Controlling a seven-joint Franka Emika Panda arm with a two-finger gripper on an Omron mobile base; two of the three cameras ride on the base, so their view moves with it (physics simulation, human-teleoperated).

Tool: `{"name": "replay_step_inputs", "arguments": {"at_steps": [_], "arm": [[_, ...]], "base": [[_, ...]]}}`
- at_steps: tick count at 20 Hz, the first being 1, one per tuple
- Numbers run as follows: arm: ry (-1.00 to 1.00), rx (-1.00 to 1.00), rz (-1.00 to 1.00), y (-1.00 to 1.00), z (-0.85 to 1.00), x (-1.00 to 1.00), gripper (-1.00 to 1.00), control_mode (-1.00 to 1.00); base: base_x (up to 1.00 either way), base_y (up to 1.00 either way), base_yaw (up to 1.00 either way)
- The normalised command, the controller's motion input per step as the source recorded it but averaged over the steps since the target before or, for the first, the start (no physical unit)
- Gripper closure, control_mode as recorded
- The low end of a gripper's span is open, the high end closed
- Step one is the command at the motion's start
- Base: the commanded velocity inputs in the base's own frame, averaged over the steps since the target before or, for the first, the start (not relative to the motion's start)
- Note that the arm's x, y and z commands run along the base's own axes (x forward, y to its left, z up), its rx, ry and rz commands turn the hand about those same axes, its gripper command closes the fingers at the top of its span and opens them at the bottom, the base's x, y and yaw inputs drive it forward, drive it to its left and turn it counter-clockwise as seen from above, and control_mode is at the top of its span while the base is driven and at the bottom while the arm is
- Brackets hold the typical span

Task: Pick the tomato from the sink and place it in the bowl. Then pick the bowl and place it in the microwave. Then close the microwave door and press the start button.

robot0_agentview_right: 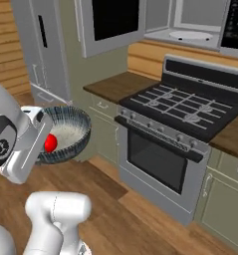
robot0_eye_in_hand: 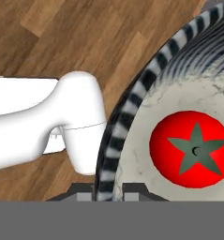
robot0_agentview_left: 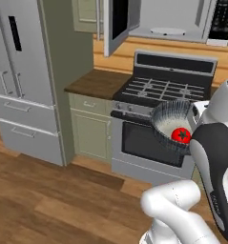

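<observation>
The dark ribbed bowl (robot0_agentview_left: 165, 116) hangs in the air in front of the oven, tilted toward the base. My gripper (robot0_eye_in_hand: 108, 190) is shut on the bowl's rim (robot0_eye_in_hand: 117, 136), one fingertip outside the wall and one inside. The red tomato (robot0_eye_in_hand: 192, 149) with its green star lies in the bowl's pale inside, against the near side (robot0_agentview_left: 181, 135). From the right, the bowl (robot0_agentview_right: 70, 130) and tomato (robot0_agentview_right: 50, 143) sit just past my hand. The microwave (robot0_agentview_left: 170, 16) is up over the stove, its door (robot0_agentview_left: 116, 24) swung open to the left. The sink is out of view.
The black gas stove (robot0_agentview_left: 165, 88) with its oven stands right behind the bowl. A wooden counter (robot0_agentview_left: 96, 82) on cabinets lies to its left, then a grey fridge (robot0_agentview_left: 20, 71). A white turntable plate (robot0_agentview_left: 168, 31) rests inside the microwave. Wood floor (robot0_agentview_left: 53, 200) spreads below.
</observation>
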Motion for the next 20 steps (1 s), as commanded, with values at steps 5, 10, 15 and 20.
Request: {"name": "replay_step_inputs", "arguments": {"at_steps": [5, 10, 15, 20], "arm": [[0.00, 0.00, 0.00, 0.00, 0.00, 0.00, 1.00, 1.00], [0.00, 0.00, 0.00, 0.00, 0.00, 0.00, 1.00, 1.00], [0.00, 0.00, 0.00, 0.00, 0.00, 0.00, 1.00, 1.00], [0.00, 0.00, 0.00, 0.00, 0.00, 0.00, 1.00, 1.00]], "base": [[1.00, -0.37, -0.09], [1.00, -0.10, -0.01], [1.00, 0.09, -0.07], [0.96, 0.00, -0.07]]}}
